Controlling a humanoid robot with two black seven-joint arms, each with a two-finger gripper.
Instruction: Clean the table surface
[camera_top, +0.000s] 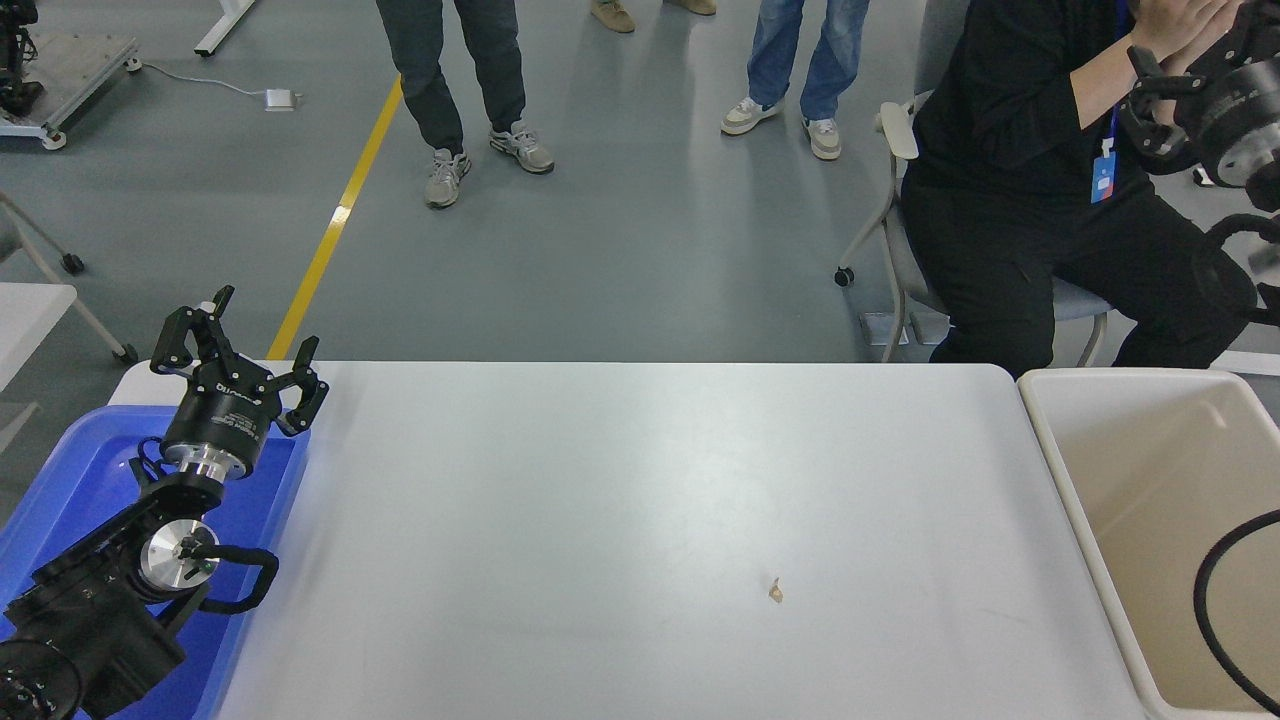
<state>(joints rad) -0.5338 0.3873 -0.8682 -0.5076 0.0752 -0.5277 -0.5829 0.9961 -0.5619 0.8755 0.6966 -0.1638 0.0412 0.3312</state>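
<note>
The table surface (600, 470) is a wide white top that fills the middle of the head view. One small tan scrap (775, 591) lies on it, right of centre and toward the near edge. My left gripper (236, 350) is parked open over the blue tray's far end, holding nothing. My right gripper (1195, 55) is raised high at the upper right, off the table and in front of a seated person, with its fingers spread and nothing in them. Its cable (1215, 610) loops over the beige bin.
A blue tray (60, 470) sits at the table's left end under my left arm. A beige bin (1065, 490) stands off the right end. A person sits on a chair (900, 140) beyond the far right corner. Others stand on the floor behind.
</note>
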